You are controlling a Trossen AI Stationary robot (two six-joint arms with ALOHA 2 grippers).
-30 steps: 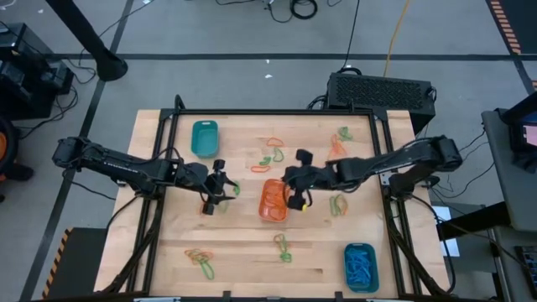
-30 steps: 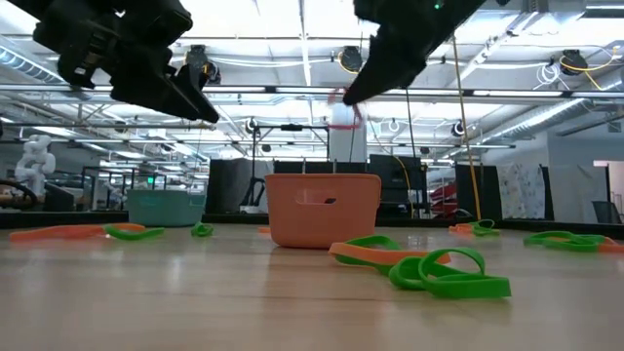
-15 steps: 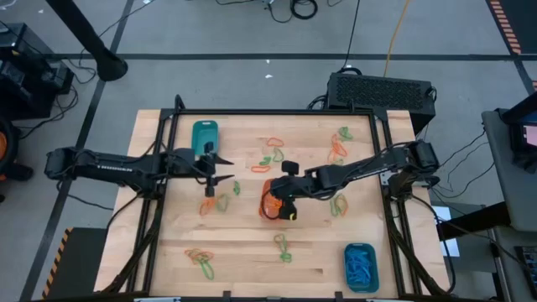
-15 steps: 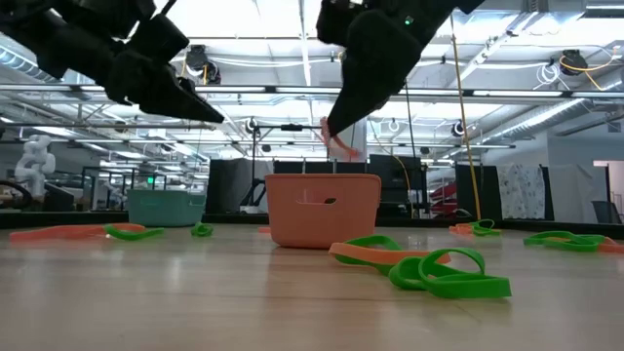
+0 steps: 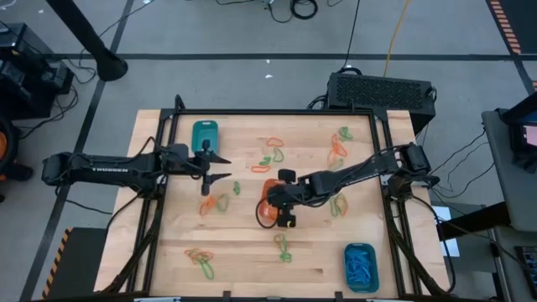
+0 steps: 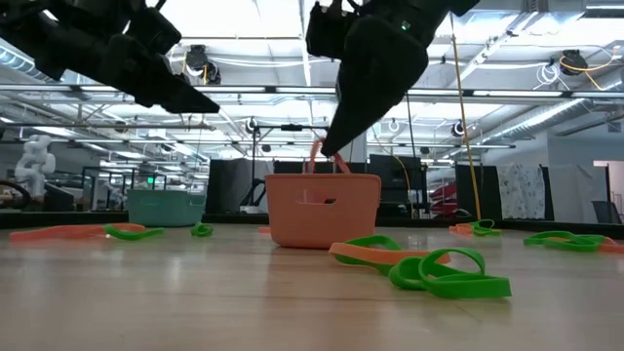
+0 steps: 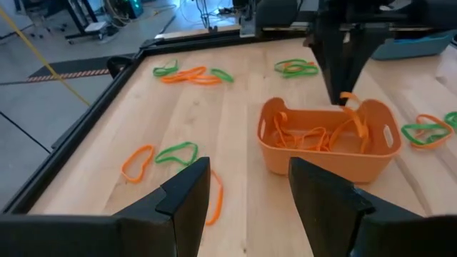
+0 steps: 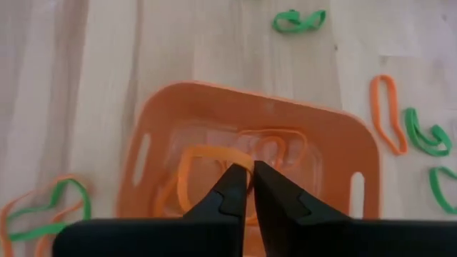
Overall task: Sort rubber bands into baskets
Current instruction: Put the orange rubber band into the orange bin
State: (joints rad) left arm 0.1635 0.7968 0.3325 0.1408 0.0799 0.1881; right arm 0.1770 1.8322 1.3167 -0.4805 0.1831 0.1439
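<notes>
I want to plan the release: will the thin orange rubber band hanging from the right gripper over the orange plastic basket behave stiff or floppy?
Probably floppy: the thin orange rubber band droops from the right gripper and hangs down into the orange plastic basket. Likely very light, since a fingertip pinch carries it. It may catch on the rim rather than drop cleanly.
</notes>
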